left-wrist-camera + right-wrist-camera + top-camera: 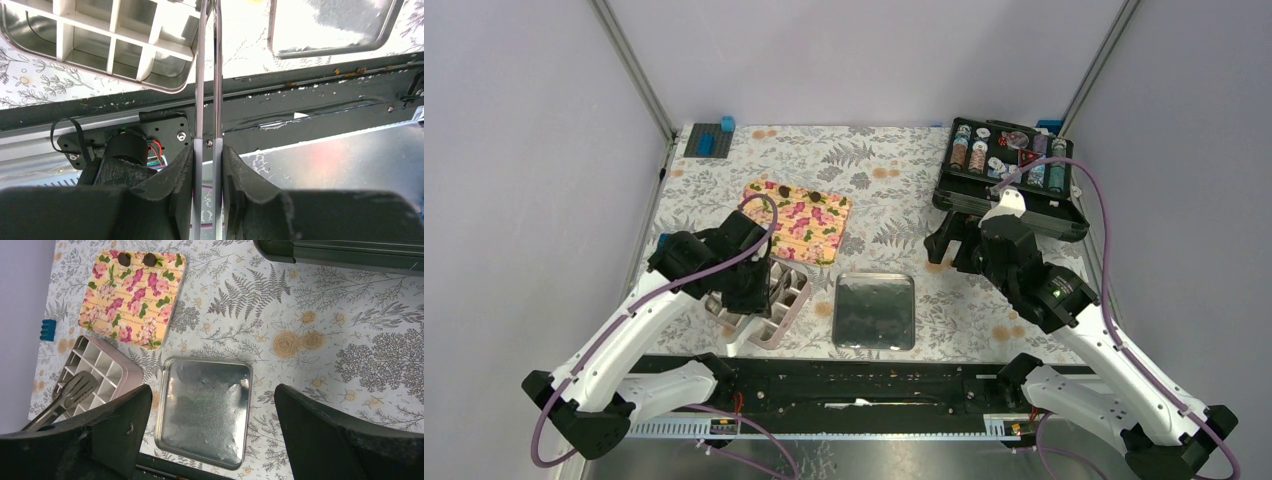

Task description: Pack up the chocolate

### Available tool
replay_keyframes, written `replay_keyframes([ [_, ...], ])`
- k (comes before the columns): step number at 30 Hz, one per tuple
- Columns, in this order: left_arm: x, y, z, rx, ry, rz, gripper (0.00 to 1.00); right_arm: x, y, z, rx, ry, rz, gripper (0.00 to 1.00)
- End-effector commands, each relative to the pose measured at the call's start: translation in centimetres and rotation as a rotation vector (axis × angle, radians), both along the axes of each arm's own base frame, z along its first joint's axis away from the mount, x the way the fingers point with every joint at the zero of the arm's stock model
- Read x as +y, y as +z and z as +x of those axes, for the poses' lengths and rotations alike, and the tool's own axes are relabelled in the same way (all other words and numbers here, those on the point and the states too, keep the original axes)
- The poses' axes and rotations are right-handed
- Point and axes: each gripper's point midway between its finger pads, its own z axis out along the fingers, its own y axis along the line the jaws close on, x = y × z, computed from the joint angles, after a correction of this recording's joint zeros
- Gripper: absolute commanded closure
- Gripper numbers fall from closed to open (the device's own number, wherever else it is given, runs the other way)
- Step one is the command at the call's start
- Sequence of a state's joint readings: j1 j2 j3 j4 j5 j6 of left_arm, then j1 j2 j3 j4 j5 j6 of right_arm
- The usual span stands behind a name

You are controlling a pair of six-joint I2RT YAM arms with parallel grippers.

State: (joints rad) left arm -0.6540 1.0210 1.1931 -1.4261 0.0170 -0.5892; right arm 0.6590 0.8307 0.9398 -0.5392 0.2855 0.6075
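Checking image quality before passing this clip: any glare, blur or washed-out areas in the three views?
Top external: evenly lit, sharp, no strong glare. Left wrist: metal tray and tablecloth blown out at the top; tongs glint. Right wrist: tray shows mottled reflections; its own fingers loom dark and soft.

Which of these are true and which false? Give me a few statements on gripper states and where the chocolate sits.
1. The left gripper is shut on the tongs. True.
2. The right gripper holds a chocolate. False: it is wide open and holds nothing.
3. Two chocolates lie on the floral lid. True.
4. The metal tray has chocolate in it. False: nothing lies in it.
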Motion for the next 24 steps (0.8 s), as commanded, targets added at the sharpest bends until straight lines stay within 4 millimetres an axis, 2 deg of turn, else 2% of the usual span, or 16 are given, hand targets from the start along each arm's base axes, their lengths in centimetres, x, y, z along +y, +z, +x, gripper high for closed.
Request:
replay_keyframes([
  [1, -0.5, 2.5, 2.9, -0.145, 0.055, -0.018, 0.84, 0.1, 1.7, 0.3, -0.050, -0.004, 0.030, 0.01],
  [4, -1.1, 2.9, 6.6, -0.265, 0.108, -0.006, 0.84, 0.4, 1.6, 0.4, -0.047, 0.003, 0.043, 0.01],
  [9, -2.9, 1.7, 12.4, -0.342, 0.107, 0.026, 0.84, 0.4, 1.9, 0.1, -0.049, 0.004, 0.058, 0.01],
  [14, -2.4, -0.2, 18.1, -0.336, 0.144, 0.052, 0.82, -0.6, 2.3, -0.3, -0.063, -0.024, 0.049, 0.01],
  [19, -1.5, -0.9, 22.1, -0.326, 0.176, 0.095, 0.66, -0.9, 2.3, -0.4, -0.065, -0.034, 0.048, 0.01],
  [24, -0.6, -3.3, 24.3, -0.280, 0.186, 0.146, 0.62, -1.0, 2.3, -0.4, -0.062, -0.038, 0.043, 0.01],
])
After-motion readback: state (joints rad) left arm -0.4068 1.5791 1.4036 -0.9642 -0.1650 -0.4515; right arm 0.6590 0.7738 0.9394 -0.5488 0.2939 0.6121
